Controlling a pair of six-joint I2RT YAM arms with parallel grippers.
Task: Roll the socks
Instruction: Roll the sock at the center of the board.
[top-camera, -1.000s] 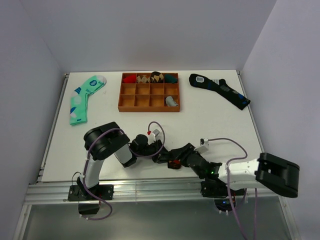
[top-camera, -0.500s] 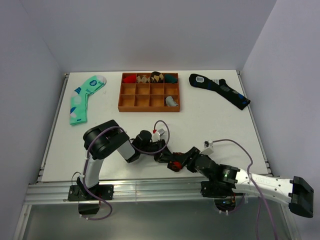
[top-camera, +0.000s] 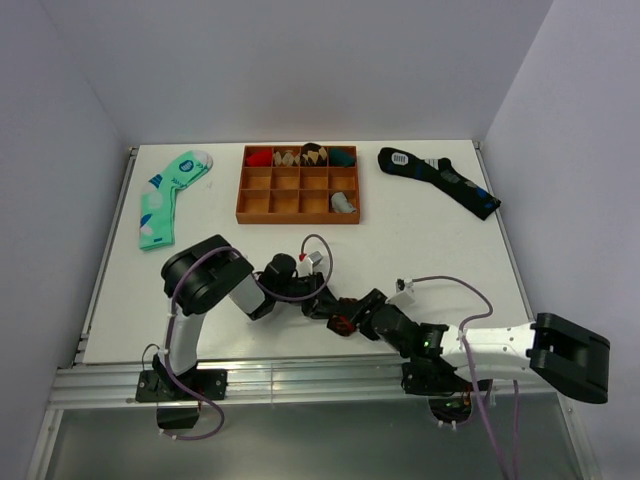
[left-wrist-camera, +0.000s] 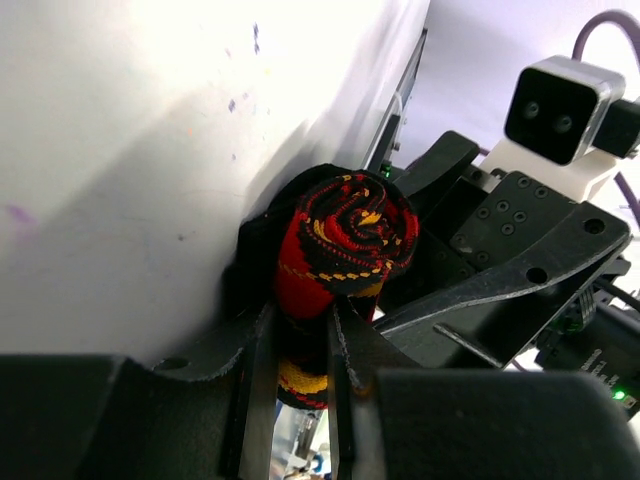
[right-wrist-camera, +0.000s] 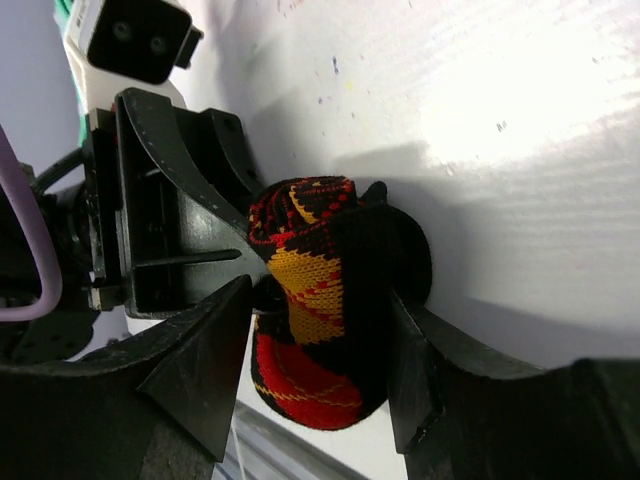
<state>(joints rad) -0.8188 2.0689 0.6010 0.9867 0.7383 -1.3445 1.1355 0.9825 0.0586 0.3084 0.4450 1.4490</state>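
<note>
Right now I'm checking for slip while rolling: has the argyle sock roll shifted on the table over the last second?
Yes, slightly. The argyle sock roll now sits a touch nearer the wooden tray and further left.

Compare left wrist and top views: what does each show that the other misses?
Left wrist only: the tight spiral end of the argyle sock, pinched in the left gripper. Top only: the wooden tray, mint green sock and navy sock lying beyond the arms. Both: the right gripper meeting the roll from the opposite side.
</note>
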